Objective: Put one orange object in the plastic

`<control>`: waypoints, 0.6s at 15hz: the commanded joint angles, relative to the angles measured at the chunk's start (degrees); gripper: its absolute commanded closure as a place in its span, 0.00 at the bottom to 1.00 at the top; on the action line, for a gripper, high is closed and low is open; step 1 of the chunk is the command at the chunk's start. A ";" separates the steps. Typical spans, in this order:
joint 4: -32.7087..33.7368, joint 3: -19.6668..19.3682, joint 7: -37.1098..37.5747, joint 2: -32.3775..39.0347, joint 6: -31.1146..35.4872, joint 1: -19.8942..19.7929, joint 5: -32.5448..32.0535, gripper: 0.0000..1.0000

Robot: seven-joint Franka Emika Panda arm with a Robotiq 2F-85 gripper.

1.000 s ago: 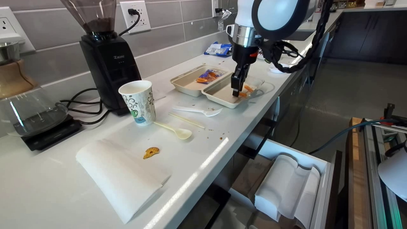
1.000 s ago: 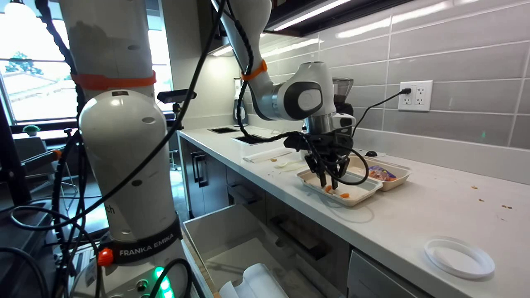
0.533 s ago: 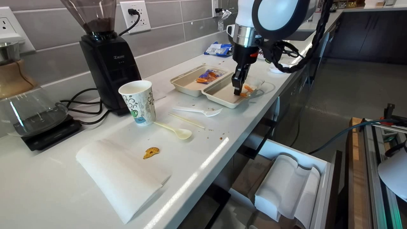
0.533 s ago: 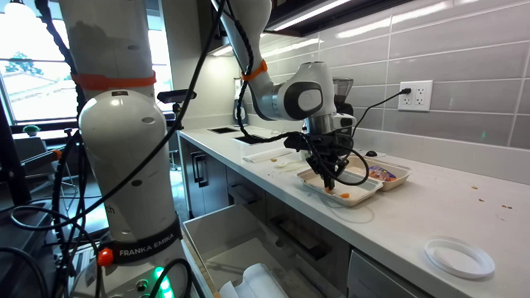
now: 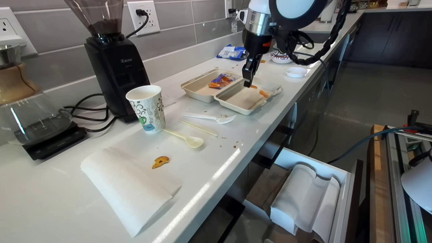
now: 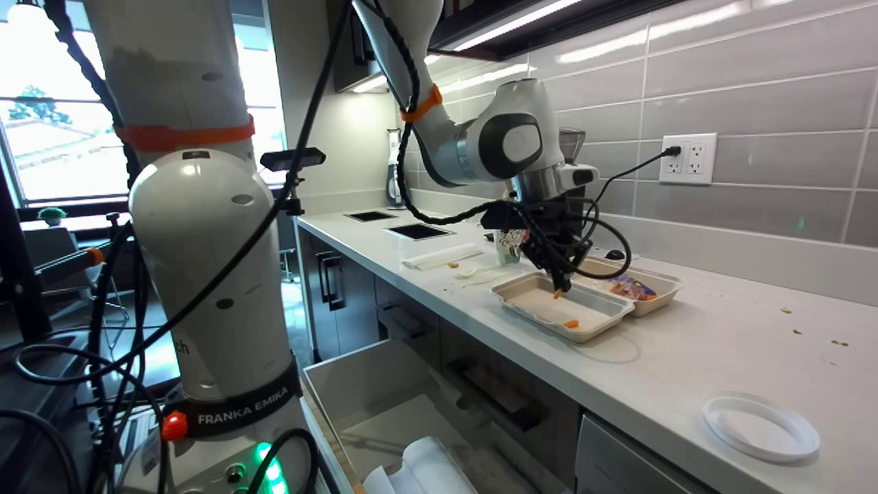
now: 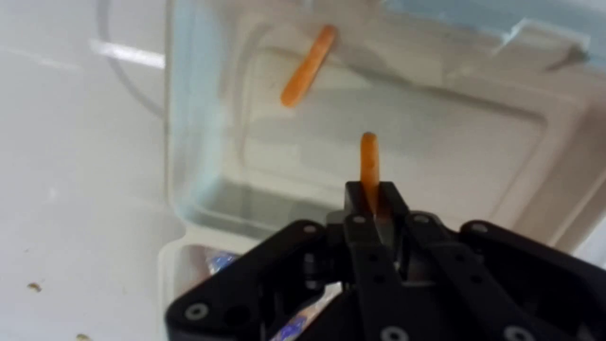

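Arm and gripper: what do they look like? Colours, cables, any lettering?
The arm is glossy white and rounded, with dark joint trim, orange bands, a silver collar and a braided-looking black cable. Its black base ring reads FRANKA EMIKA in white. The gripper is black and angular, with slim fingers, pale screw heads and, higher up, a small red mark.

Arm [image 6: 447, 152] bent, gripper [image 7: 372, 193] angled down, tilt perhaps slight; fingers [image 7: 394, 201] nearly together.
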 commanded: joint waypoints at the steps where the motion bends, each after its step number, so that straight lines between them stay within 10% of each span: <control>1: 0.45 -0.80 2.94 -4.87 -0.33 -2.49 -6.18 0.97; 9: 1.39 -0.63 2.75 -5.06 -0.09 -3.21 -6.38 0.97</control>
